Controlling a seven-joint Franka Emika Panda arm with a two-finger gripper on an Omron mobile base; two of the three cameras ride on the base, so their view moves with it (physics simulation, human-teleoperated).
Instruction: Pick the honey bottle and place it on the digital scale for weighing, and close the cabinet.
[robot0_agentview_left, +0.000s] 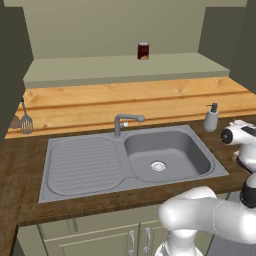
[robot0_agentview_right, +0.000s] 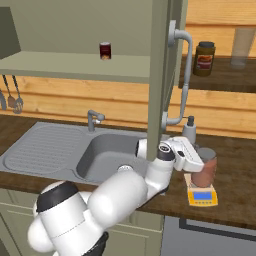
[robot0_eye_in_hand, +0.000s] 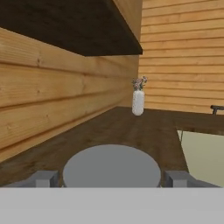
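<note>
The honey bottle (robot0_agentview_right: 206, 174), a clear jar of reddish-brown contents with a grey lid, stands upright on the digital scale (robot0_agentview_right: 203, 196), a tan slab with a blue patch, on the counter right of the sink. My gripper (robot0_agentview_right: 200, 161) reaches around its top from the left. In the hand view the grey lid (robot0_eye_in_hand: 111, 168) sits between my fingertips (robot0_eye_in_hand: 43, 178) with a thin gap on each side, so the gripper (robot0_eye_in_hand: 111, 179) is open. The olive-green cabinet (robot0_agentview_left: 125, 65) stands open, its door (robot0_agentview_right: 157, 75) edge-on with a silver handle (robot0_agentview_right: 182, 75).
A small dark red can (robot0_agentview_left: 143, 51) stands on the cabinet shelf. The white soap dispenser (robot0_agentview_right: 189, 131) is just behind the scale. The grey sink (robot0_agentview_left: 165, 155) and faucet (robot0_agentview_left: 122, 122) lie to the left. A brown jar (robot0_agentview_right: 204, 58) sits on a right-hand shelf. A vase (robot0_eye_in_hand: 138, 100) stands far along the counter.
</note>
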